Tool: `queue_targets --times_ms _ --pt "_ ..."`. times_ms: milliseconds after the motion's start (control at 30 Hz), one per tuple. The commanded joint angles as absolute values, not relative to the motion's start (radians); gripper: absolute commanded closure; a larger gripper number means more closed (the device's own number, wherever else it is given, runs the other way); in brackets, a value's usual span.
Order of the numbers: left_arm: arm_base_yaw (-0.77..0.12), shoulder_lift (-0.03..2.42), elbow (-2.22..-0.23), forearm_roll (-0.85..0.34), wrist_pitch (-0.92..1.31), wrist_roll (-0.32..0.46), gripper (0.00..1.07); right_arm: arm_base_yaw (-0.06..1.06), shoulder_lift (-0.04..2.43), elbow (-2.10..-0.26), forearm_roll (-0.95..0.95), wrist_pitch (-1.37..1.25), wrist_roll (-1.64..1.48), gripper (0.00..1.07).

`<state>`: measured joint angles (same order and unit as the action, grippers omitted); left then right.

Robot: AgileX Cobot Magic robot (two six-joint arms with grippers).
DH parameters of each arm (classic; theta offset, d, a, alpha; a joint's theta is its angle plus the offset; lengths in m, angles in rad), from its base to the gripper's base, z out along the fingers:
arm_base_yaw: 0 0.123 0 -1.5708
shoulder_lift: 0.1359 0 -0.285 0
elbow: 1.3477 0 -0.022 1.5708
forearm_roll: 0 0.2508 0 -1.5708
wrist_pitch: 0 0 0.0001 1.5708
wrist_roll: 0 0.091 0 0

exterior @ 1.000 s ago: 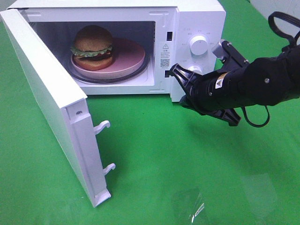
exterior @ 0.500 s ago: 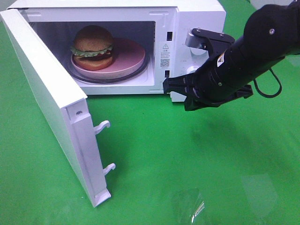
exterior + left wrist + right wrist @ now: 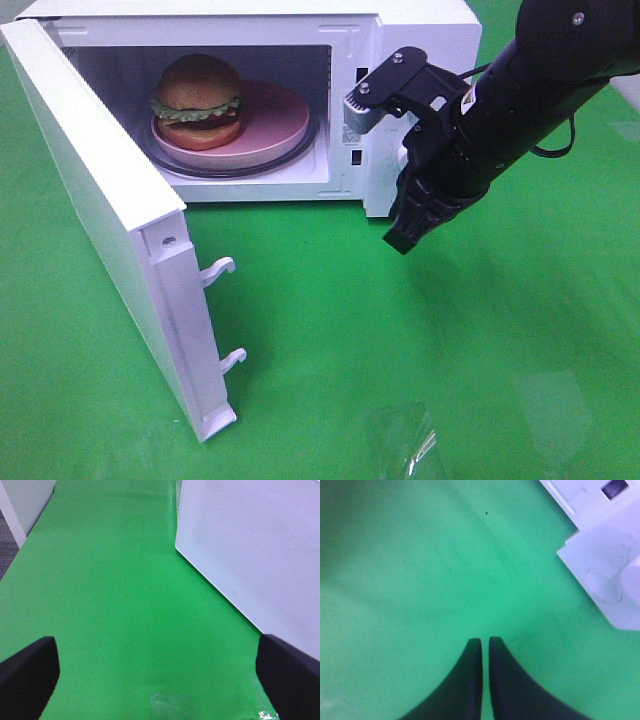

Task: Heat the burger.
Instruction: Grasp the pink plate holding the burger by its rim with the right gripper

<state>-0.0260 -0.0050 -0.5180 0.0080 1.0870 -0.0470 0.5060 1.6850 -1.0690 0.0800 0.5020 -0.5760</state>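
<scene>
High view, burger: I see the burger (image 3: 198, 100) inside the open microwave (image 3: 420, 30), on the left part of the pink plate (image 3: 272, 128). The plate lies on the glass turntable (image 3: 312, 140).
High view, door: the door (image 3: 100, 215) stands swung wide to the left, with two latch hooks on its free edge.
High view, right gripper: the right gripper (image 3: 402, 240) hangs in front of the microwave's control panel. Its tips point down toward the green table (image 3: 420, 350), and I cannot tell whether they touch it. From here the fingers look pressed together.
Left wrist view, left gripper: the left gripper (image 3: 157, 667) has its two dark fingers spread wide, with only green table between them.
Left wrist view, door: I take the white perforated panel beside one finger for the door's outer face.
Right wrist view, right gripper: its fingers are pressed together down to a hairline slit, and they pinch nothing above bare green.
Right wrist view, microwave: a white corner of it shows near the tips, carrying a round shape I cannot identify.
</scene>
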Motion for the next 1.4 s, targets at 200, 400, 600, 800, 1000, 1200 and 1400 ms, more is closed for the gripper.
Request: queue_targets --times_ms 200,400,600,800,1000,1200,1400 --pt "-0.023 -0.02 -0.517 0.0 1.071 -0.047 0.06 0.504 1.677 -1.076 0.074 0.507 -0.976 0.99" --pt "-0.023 -0.02 -0.517 0.0 1.071 -0.047 0.06 0.504 1.677 -1.076 0.067 0.505 -1.246 0.98" --pt "-0.023 -0.02 -0.517 0.0 1.071 -0.047 0.06 0.504 1.677 -1.076 -0.046 0.462 -1.345 0.93" --pt "-0.023 -0.02 -0.517 0.0 1.071 -0.047 0.06 0.533 1.677 -1.076 -0.123 0.35 -1.316 0.71" --pt "-0.023 -0.02 -0.517 0.0 1.071 -0.047 0.06 0.566 1.677 -1.098 -0.178 0.293 -1.182 0.4" --pt "-0.023 -0.02 -0.517 0.0 1.071 -0.047 0.06 0.603 1.682 -1.15 -0.24 0.294 -1.096 0.17" --pt "-0.023 -0.02 -0.517 0.0 1.071 -0.047 0.06 0.635 1.721 -1.195 -0.247 0.297 -1.071 0.16"
